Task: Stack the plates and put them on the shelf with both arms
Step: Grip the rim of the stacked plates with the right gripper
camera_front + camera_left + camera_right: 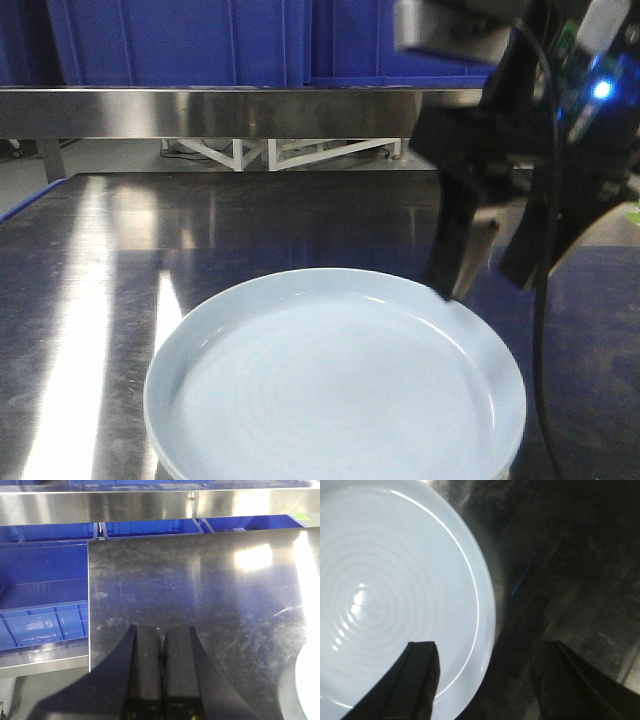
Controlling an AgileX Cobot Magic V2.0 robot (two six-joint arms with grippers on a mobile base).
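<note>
A large white plate (335, 390) lies on the dark steel tabletop near the front edge. My right gripper (483, 278) hangs open over its far right rim. In the right wrist view the plate (395, 595) fills the left side. There the right gripper (490, 655) straddles the rim, one finger (422, 675) above the plate and the other beyond it over the table. My left gripper (162, 640) is shut on nothing, high over bare tabletop, with a sliver of the plate (311, 680) to its right. The shelf (250, 110) runs along the back.
Blue plastic crates (200, 40) stand behind the shelf, and more blue crates (40, 595) sit beyond the table's left edge (89, 610). A small green mark (301, 516) sits by the shelf at the far right. White frame legs (270, 150) show under the shelf.
</note>
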